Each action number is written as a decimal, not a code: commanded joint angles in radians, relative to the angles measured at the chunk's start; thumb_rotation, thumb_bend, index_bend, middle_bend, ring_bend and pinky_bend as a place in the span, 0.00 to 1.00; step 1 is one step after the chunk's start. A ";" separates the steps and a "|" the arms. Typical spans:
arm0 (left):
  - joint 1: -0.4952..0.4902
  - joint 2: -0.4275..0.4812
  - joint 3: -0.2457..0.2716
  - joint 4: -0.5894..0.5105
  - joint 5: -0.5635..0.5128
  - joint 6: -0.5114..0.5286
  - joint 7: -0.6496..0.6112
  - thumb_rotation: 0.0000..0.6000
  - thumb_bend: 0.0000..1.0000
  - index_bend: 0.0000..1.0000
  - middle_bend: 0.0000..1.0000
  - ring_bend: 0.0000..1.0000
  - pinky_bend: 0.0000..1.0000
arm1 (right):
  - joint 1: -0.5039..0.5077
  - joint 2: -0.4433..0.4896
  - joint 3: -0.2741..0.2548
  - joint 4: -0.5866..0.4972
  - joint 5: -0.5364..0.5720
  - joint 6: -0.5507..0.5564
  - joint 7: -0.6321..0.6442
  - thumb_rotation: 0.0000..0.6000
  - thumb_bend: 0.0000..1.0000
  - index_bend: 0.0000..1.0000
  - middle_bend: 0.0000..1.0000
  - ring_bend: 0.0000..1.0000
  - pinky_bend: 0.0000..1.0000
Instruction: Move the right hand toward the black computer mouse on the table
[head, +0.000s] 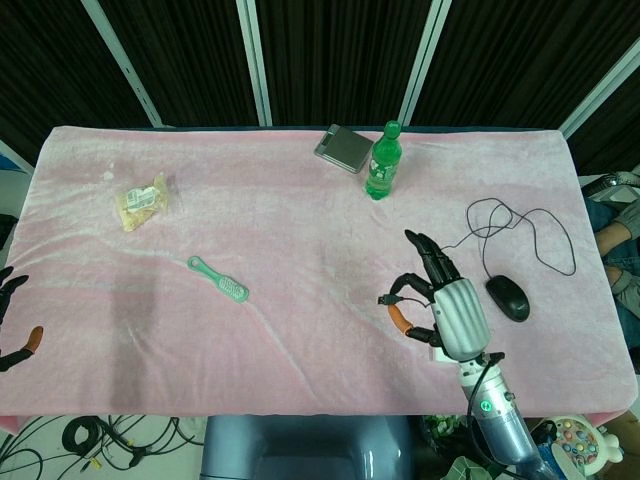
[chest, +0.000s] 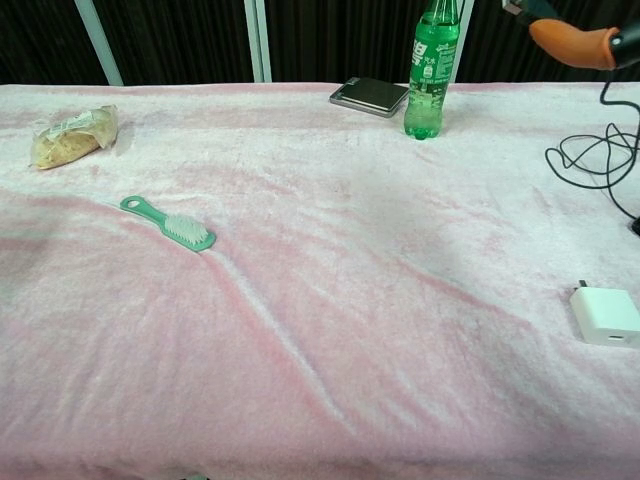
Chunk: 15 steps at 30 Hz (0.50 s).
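Observation:
The black computer mouse (head: 508, 298) lies at the right of the pink table, its thin black cable (head: 520, 232) looping behind it. My right hand (head: 445, 305) hovers above the cloth just left of the mouse, thumb and index finger holding the cable's USB plug. In the chest view only its orange-tipped thumb (chest: 572, 42) shows at the top right corner, and the cable (chest: 590, 160) runs down the right edge. At the far left edge, above the table's side, my left hand (head: 12, 330) shows only as dark fingers and an orange tip, empty.
A green bottle (head: 382, 162) and a grey flat device (head: 341, 148) stand at the back centre. A teal brush (head: 219, 279) and a snack bag (head: 141, 201) lie to the left. A white charger block (chest: 606, 316) sits near the front right. The pink cloth (head: 300, 340) covers the table.

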 joint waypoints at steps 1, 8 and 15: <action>0.001 0.000 0.000 0.000 0.000 0.001 0.000 1.00 0.34 0.16 0.06 0.00 0.00 | -0.056 0.005 -0.074 -0.009 -0.115 0.074 0.025 1.00 0.32 0.59 0.03 0.03 0.16; 0.000 -0.001 0.001 0.000 0.001 0.000 0.003 1.00 0.34 0.16 0.06 0.00 0.00 | -0.080 -0.034 -0.123 0.006 -0.200 0.093 -0.001 1.00 0.32 0.59 0.03 0.03 0.16; 0.001 0.000 0.000 0.001 0.000 0.000 0.001 1.00 0.34 0.16 0.06 0.00 0.00 | -0.082 -0.064 -0.126 0.011 -0.225 0.083 -0.032 1.00 0.32 0.59 0.03 0.03 0.16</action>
